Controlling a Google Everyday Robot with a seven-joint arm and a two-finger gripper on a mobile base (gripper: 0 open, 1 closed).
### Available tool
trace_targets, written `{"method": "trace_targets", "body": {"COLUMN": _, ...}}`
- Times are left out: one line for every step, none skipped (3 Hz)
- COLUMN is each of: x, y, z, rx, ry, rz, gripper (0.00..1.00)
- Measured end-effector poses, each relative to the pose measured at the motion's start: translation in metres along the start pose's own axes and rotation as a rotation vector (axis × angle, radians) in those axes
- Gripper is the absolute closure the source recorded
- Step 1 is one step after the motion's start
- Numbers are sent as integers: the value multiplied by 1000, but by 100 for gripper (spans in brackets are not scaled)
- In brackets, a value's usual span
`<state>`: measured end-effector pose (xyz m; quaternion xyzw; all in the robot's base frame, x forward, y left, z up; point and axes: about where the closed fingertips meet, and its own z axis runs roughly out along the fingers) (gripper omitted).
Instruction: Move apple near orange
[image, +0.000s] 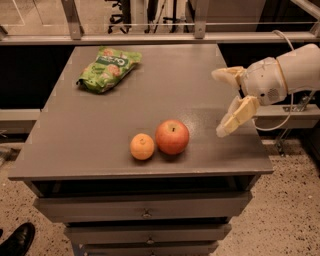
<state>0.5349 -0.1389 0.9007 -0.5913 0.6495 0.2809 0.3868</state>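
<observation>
The red apple (172, 136) with yellowish patches sits on the grey table (100, 120) near its front edge. The small orange (142, 146) lies right beside it on the left, about touching. My gripper (221, 103) is open and empty, hovering above the table's right side, well to the right of the apple and apart from it. Its two cream fingers (236, 116) are spread wide.
A green snack bag (109, 68) lies at the table's back left. Drawers (145, 212) are below the table's front edge. A metal rail (150, 37) runs behind the table. A black shoe (15, 241) shows at the bottom left on the floor.
</observation>
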Motion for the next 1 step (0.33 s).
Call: {"method": "trace_targets", "body": {"x": -2, "y": 12, "z": 20, "rx": -44, "ry": -14, "rz": 2, "gripper": 0}}
